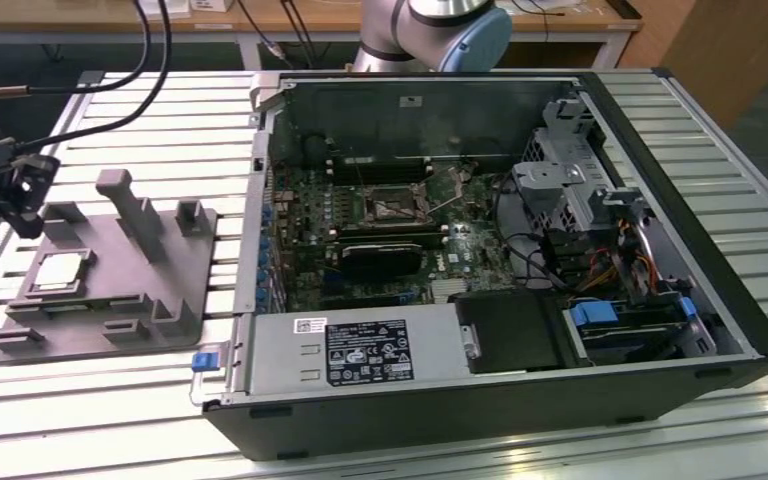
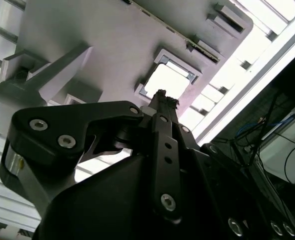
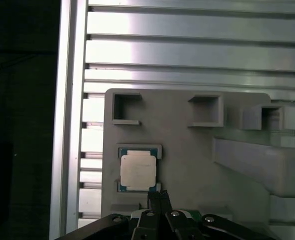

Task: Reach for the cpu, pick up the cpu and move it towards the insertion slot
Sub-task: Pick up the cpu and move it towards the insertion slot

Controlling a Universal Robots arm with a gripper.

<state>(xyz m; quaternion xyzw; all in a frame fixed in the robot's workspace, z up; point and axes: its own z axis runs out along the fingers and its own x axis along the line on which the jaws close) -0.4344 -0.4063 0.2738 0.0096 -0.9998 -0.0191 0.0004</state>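
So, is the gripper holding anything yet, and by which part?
Nothing is held. The gripper is just beside the cpu, which lies in its recess on the grey block; the fingers are together with nothing between them.

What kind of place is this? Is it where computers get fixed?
Probably a robot lab or workshop: a robot arm stands by a slatted metal table with an open computer case, and the cpu sits in a grey holder.

Beyond the far wall of the computer case [image 1: 518, 410], the arm [image 1: 444, 30] showed a silver-grey joint with a pale blue cap. Off to the case's side, the gripper [image 2: 161, 96] was matt black, its linkage bars studded with silver screws, and black cables [image 1: 167, 50] trailed to it.
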